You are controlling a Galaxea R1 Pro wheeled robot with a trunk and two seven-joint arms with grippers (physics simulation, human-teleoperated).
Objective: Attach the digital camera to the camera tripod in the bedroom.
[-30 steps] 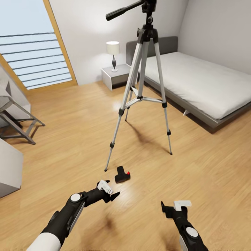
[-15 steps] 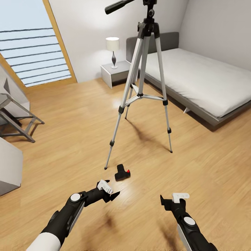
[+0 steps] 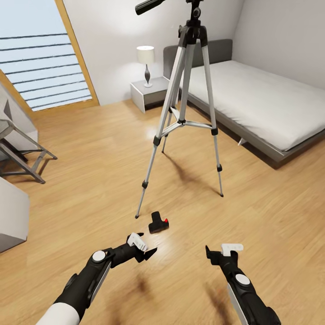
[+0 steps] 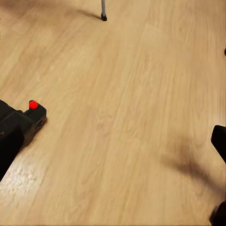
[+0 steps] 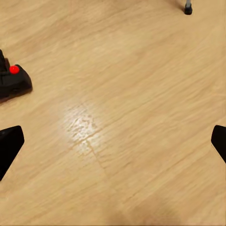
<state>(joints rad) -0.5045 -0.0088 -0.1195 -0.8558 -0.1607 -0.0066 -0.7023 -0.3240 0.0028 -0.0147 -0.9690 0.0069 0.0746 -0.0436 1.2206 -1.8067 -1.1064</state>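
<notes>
The camera (image 3: 158, 223) lies on the wood floor just beside the tripod's (image 3: 185, 117) nearest foot, ahead of the left gripper (image 3: 146, 250), which hangs low and nearest it, likely the one meant to lift it; its jaws look open and hold nothing. The right gripper (image 3: 221, 253) hangs off to the side, jaws spread wide and empty. Both wrist views show the camera's red button close up, while the head view alone takes in the tripod's head, the bed (image 3: 262, 104) and the lamp (image 3: 146, 65)
</notes>
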